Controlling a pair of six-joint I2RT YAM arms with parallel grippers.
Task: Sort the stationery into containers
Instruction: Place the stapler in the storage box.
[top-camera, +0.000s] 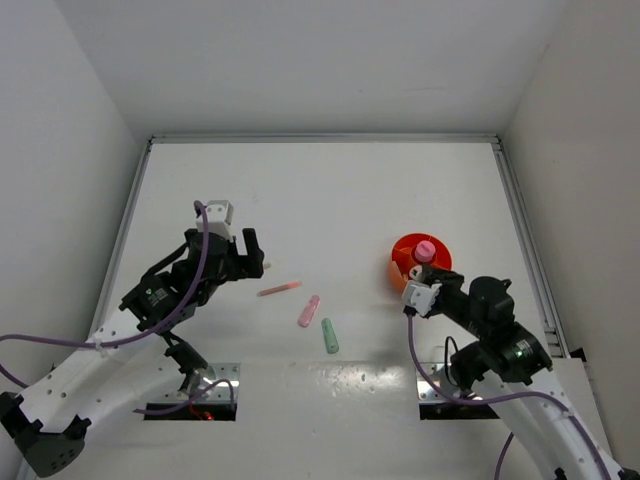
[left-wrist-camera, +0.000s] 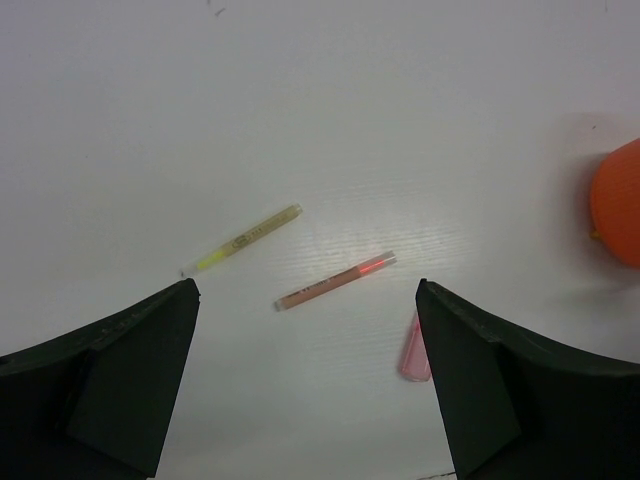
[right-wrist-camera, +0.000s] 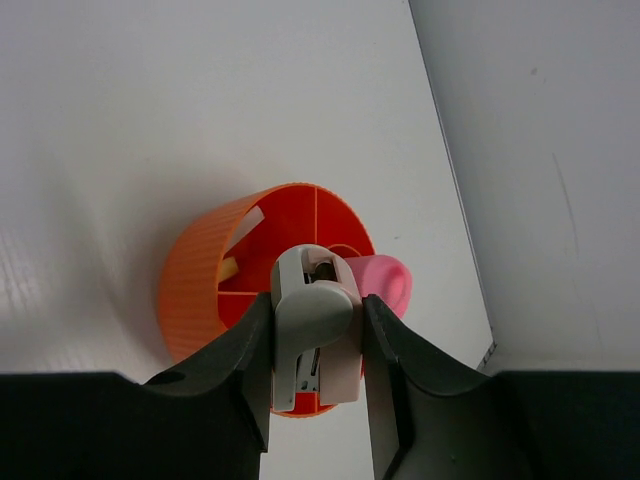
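Note:
The round orange-red tub stands right of centre. A pink-capped tube stands in it. My right gripper is shut on a small grey and pale-pink stapler-like block just above the tub's near rim. The wrist view shows the pink cap, a yellow piece and a white piece inside. My left gripper is open and empty above a thin pink stick and a yellow stick. A pink marker and a mint-green marker lie mid-table.
White walls enclose the table on the left, back and right. A raised rail runs along the right edge close to the tub. The pink marker lies beside my left gripper's right finger.

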